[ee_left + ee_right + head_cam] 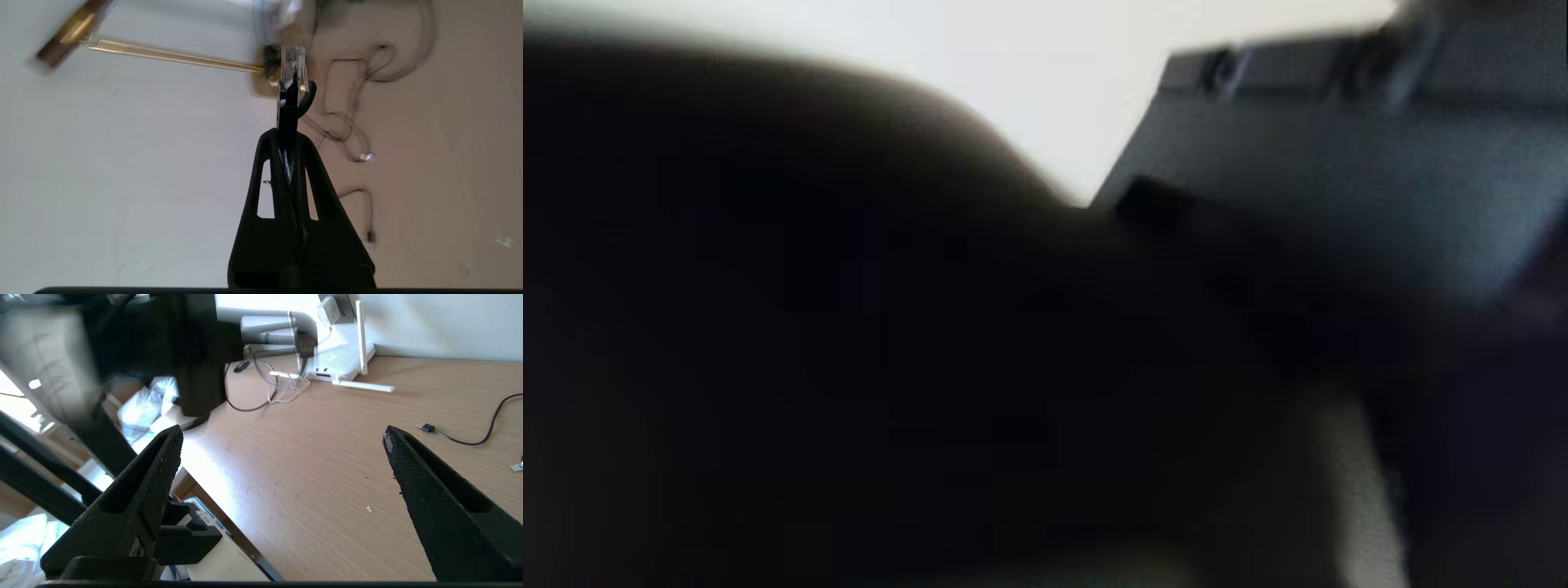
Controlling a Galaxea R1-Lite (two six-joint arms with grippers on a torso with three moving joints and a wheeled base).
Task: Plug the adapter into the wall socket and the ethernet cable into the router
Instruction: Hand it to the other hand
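My left gripper (291, 132) is shut on the ethernet cable (288, 102). The cable's black boot and clear plug tip stick out past the fingertips, in front of a blurred pale and brass-coloured shape. In the right wrist view the router (341, 359) lies at the back of the wooden table (327, 465), with its white antennas (360, 335) standing and lying beside it. The left arm (265, 330) reaches in close to the router's front. A small white cube, apparently the adapter (328, 311), sits against a dark grey plate (345, 306) on the wall. My right gripper (282, 433) hangs open and empty over the table.
A dark blurred shape (849, 343) fills most of the head view. Thin black cords (351, 134) lie on the table, one ending in a small connector (427, 427). White cords (286, 388) are tangled before the router. The table's edge (196, 473) drops off beside my right gripper.
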